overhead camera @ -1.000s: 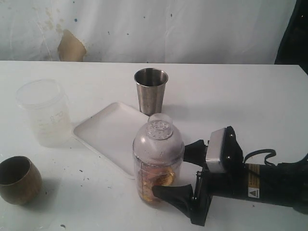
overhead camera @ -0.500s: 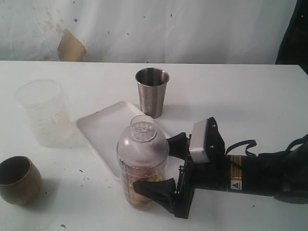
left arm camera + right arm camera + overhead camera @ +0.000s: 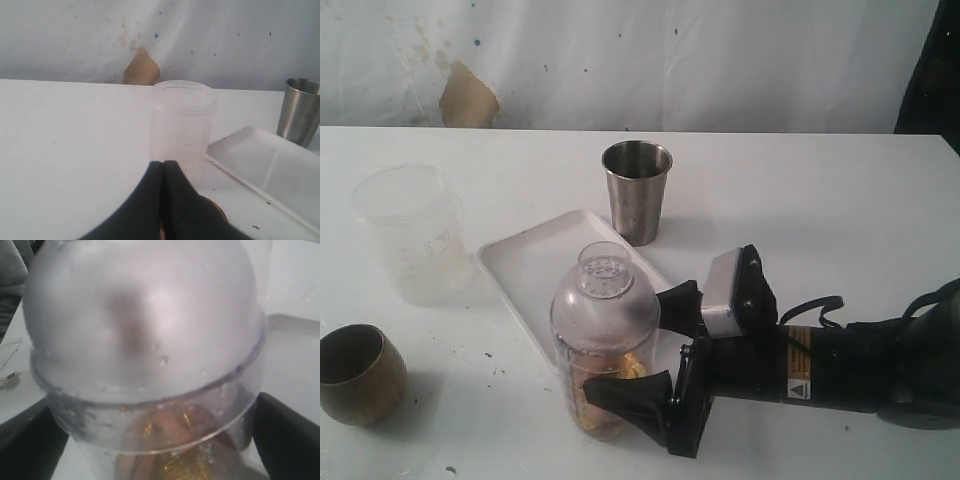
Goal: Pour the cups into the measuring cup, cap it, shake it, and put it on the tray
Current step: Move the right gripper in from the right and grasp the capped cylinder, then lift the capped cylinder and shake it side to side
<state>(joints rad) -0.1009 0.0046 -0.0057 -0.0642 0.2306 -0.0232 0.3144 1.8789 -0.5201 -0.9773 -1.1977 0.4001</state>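
Note:
The measuring cup (image 3: 603, 345) is upright with a clear domed cap (image 3: 605, 300) on it and orange-brown contents low inside. It sits by the near edge of the white tray (image 3: 535, 265). My right gripper (image 3: 632, 345) is shut on its body, one black finger on each side (image 3: 290, 440); the cup (image 3: 150, 340) fills the right wrist view. The steel tumbler (image 3: 636, 190) stands behind the tray. The brass cup (image 3: 358, 373) is at the near left. My left gripper (image 3: 163, 164) is shut and empty, with a sliver of the brass cup (image 3: 216, 212) below it.
A frosted plastic jar (image 3: 412, 232) stands left of the tray, and shows just beyond the left fingertips (image 3: 183, 125). The tray (image 3: 260, 165) and tumbler (image 3: 298, 111) lie to its side. The right arm's body lies low across the near right of the table.
My right gripper has carried the capped measuring cup leftward toward the tray's near edge. The brass cup and jar have stayed put; the tray has shifted and turned a little.

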